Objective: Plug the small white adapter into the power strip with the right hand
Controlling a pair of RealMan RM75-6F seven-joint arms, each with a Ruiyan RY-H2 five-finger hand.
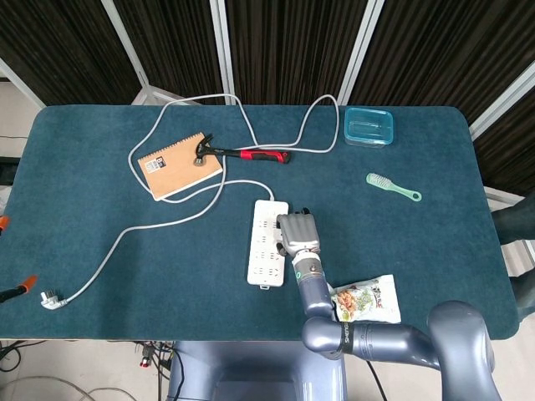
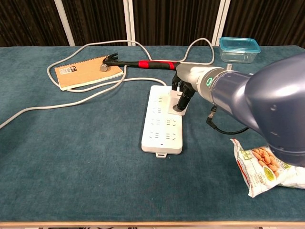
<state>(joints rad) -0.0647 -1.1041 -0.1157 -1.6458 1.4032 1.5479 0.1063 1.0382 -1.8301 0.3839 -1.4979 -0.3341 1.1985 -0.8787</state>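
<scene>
The white power strip [image 1: 266,242] [image 2: 159,125] lies lengthwise in the middle of the table, its grey cable looping off to the back. The small white adapter [image 2: 177,109] sits on the strip's right side, near the far end. My right hand [image 1: 296,233] [image 2: 184,91] is directly over it, dark fingertips [image 2: 182,102] pointing down and holding the adapter against the strip. In the head view the hand hides the adapter. My left hand's orange fingertips appear at the left edge of the head view.
A red-handled hammer [image 1: 242,154] rests partly on a brown notebook [image 1: 178,164] at the back left. A blue container [image 1: 369,126] and a green brush [image 1: 393,186] are at the back right. A snack bag [image 2: 264,168] lies near the front right edge. The cable's plug [image 1: 52,299] is at the front left.
</scene>
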